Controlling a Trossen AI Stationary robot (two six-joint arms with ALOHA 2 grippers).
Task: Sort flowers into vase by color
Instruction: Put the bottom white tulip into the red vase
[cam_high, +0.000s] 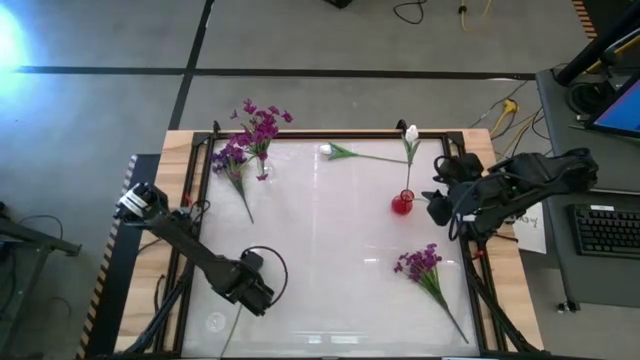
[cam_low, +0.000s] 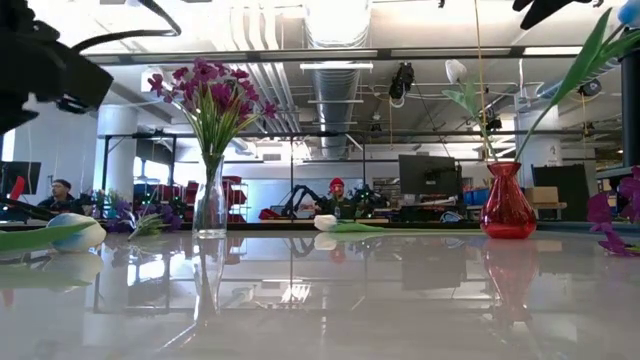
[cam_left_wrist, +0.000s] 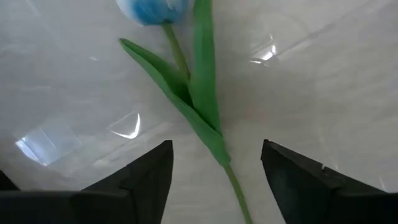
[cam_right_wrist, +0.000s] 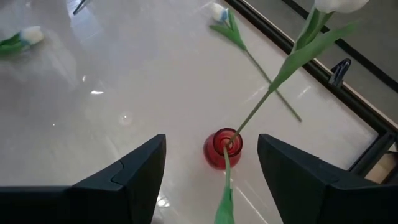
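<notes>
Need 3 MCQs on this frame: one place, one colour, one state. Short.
1. Where do the upright purple flowers stand?
A. clear vase
B. a basket
C. flat on the table

2. What colour is the vase that holds a white tulip?
A. blue
B. red
C. green

3. The left hand is:
A. shut on a stem
B. open over a lying tulip
C. out of view

Key:
1 A: the stems drop into the clear glass.
2 B: the stem runs into the red vase, and the right hand hangs open above it.
3 B: the fingers are spread with the stem on the table between them.
</notes>
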